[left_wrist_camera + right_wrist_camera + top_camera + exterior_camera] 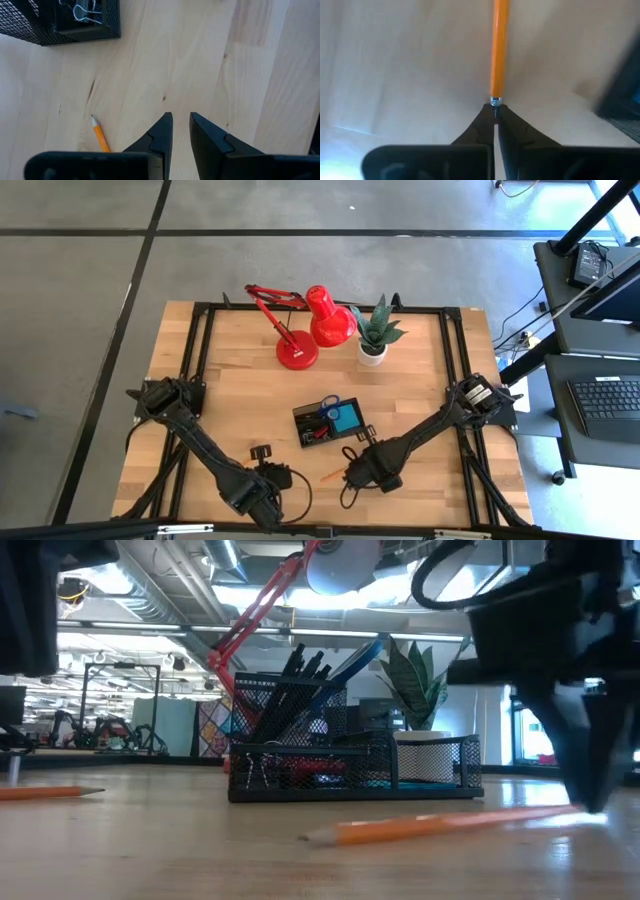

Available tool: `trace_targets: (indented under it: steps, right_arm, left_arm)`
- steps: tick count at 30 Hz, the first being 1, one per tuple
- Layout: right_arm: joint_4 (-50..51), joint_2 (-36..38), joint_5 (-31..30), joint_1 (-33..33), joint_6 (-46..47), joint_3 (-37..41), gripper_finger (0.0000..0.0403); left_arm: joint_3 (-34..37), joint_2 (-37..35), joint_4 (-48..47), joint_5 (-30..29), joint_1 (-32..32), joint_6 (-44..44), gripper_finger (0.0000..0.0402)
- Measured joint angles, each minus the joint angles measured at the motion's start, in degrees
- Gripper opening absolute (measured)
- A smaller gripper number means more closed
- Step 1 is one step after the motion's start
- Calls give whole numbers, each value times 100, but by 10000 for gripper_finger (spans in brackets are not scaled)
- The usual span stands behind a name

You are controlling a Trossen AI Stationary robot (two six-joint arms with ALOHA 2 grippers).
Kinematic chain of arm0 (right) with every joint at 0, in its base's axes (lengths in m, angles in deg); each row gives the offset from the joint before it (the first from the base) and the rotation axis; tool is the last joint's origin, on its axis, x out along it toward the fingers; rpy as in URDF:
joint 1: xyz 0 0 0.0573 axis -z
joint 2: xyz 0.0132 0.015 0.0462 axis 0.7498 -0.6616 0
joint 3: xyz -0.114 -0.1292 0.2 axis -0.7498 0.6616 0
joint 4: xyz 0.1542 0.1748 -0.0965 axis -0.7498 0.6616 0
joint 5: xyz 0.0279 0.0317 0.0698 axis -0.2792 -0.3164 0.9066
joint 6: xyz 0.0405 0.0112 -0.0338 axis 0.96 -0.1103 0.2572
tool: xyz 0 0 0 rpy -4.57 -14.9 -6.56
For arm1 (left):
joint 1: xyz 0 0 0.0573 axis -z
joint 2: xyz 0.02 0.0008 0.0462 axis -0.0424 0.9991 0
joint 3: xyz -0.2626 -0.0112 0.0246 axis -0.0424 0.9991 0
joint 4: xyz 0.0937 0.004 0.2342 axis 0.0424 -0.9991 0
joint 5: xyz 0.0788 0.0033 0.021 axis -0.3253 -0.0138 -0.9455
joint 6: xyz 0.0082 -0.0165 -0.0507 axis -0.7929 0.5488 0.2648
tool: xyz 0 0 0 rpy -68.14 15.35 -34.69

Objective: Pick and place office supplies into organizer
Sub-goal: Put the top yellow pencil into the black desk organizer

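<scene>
Right tool (496, 116) is down at the surface (420, 380), fingers pressed together on the eraser end of an orange pencil (499, 50), pinching it right at the metal band. In the wrist view the pencil runs straight away from the fingertips, moving with them just over the wood. From the low view it stretches across the front of the scene with its sharpened tip pointing away from the tool, and the dark fingers come down on its far end.

From above, that right tool (352, 465) sits near the front edge of the surface, just in front of the organizer (333, 422), with the pencil (331, 475) poking out toward the left arm.

Left tool (181, 127) hovers over bare wood, fingers a little apart with a narrow gap between them, holding nothing. Beside it in its wrist view, the sharpened tip of an orange pencil shows, and a corner of the black mesh organizer (65, 25) with a binder clip (85, 10) inside. From above, the left tool (262, 453) is at the front left of the organizer, apart from it.

The organizer stands mid-surface: pens (305, 665) upright in its tall cup, a blue note pad (347, 417) and blue-handled scissors (328, 405) in it. A second pencil (50, 793) lies well off to the side in the low view. Behind stand a red desk lamp (305, 325) and a potted plant (375, 332).
</scene>
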Motion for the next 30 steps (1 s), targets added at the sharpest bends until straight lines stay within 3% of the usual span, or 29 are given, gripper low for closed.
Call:
trace_targets:
  steps: [6,14,23,30]
  right_arm:
    - [735,23,-737,-69,74,-393,12]
    - [1161,26,-1032,-85,187,-852,13]
    - [2489,43,-2364,-245,446,-1887,14]
    - [3204,43,-3918,-338,138,-2505,15]
  left_arm:
    - [0,0,-21,-10,157,31,59]
    - [0,0,-99,-115,255,169,59]
    - [0,0,-545,-130,413,728,59]
    - [0,0,-608,-136,523,1038,59]
